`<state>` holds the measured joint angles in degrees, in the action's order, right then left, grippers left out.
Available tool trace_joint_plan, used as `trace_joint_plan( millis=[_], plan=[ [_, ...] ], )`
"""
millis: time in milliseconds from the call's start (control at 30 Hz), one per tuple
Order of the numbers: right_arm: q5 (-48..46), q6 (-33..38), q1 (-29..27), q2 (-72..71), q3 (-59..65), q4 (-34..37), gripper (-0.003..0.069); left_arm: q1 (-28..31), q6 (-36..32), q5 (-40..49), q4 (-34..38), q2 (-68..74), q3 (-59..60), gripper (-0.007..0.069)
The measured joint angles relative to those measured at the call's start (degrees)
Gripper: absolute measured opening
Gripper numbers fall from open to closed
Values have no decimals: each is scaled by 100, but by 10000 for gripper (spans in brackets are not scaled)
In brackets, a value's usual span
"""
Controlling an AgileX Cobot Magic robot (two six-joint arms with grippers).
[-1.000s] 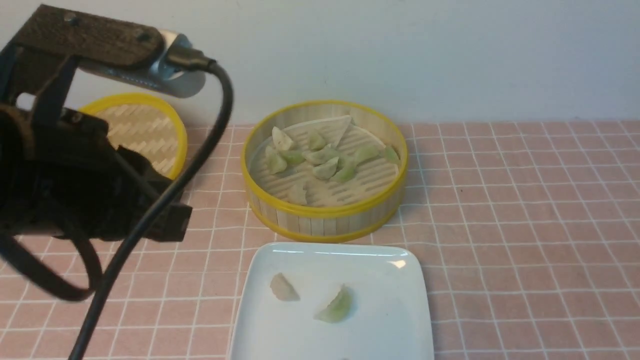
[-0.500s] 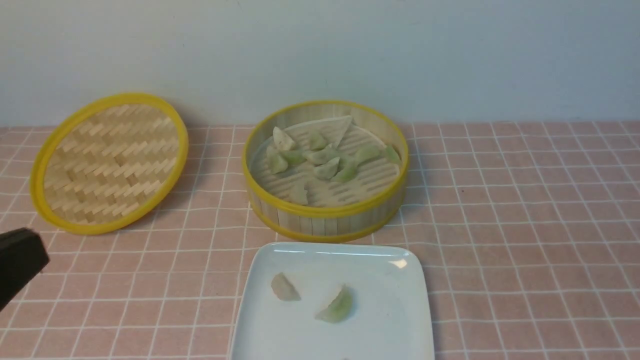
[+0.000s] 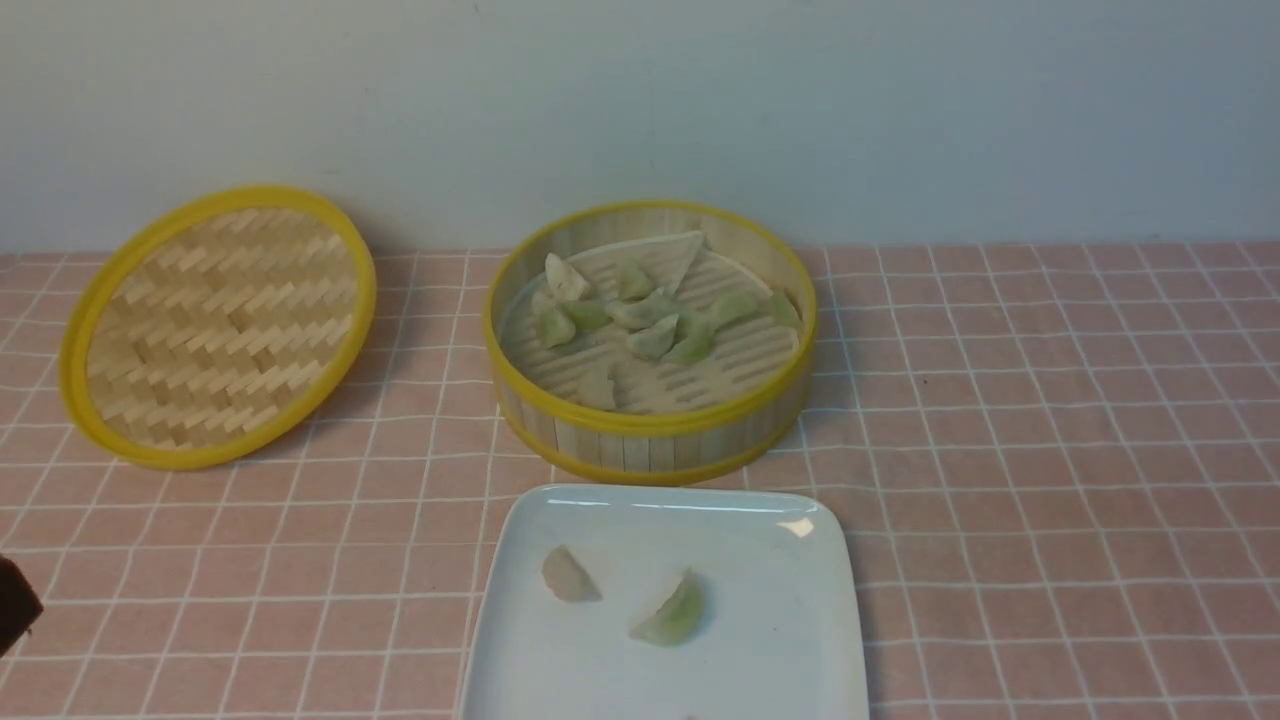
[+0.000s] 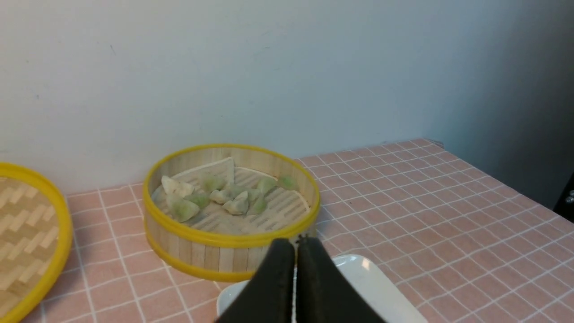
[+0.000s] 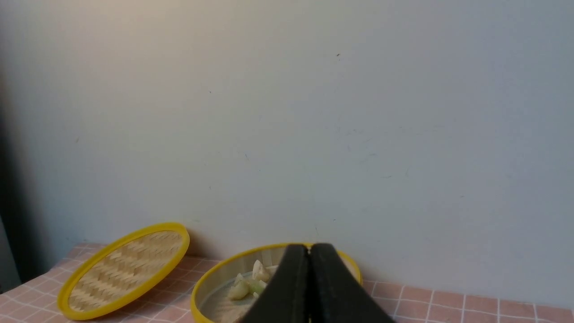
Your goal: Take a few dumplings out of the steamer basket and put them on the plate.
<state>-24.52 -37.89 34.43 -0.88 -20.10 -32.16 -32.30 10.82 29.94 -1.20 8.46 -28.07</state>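
The steamer basket stands mid-table with several pale green and whitish dumplings on its slats. In front of it lies the white plate, carrying a whitish dumpling and a green dumpling. My left gripper is shut and empty, held high to the left of the plate, short of the basket. In the front view only a dark bit of the left arm shows at the left edge. My right gripper is shut and empty, held high, facing the basket.
The woven yellow-rimmed lid leans against the back wall to the left of the basket. A pink checked cloth covers the table. The table's right end shows in the left wrist view.
My left arm has drawn back out of the front view toward the lower left, uncovering the lid. The dumplings, basket and plate have not moved.
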Motion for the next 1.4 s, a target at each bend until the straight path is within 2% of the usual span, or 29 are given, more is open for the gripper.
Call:
trace_joint_plan(
  millis=[167, 267, 300, 333, 400, 533, 1400],
  plan=[
    [0, 0, 0, 0, 0, -18, -14, 322, -170, -376, -311, -67, 616, -6],
    [0, -6, 0, 0, 0, -18, -14, 964, -523, -626, -91, -218, 1134, -6],
    [0, -6, 0, 0, 0, -18, -14, 1381, -704, -728, 32, -352, 1394, -6],
    [0, -6, 0, 0, 0, -18, -14, 1441, -729, -744, 73, -374, 1481, -6],
    [0, -6, 0, 0, 0, -18, -14, 2162, -1012, -807, 227, -630, 2027, -6],
    [0, -11, 0, 0, 0, -22, -14, 2866, -1169, -802, 256, -895, 2736, -6],
    [0, -17, 0, -4, 0, -22, -14, 2996, -1209, -785, 256, -901, 2962, -6]
  ],
)
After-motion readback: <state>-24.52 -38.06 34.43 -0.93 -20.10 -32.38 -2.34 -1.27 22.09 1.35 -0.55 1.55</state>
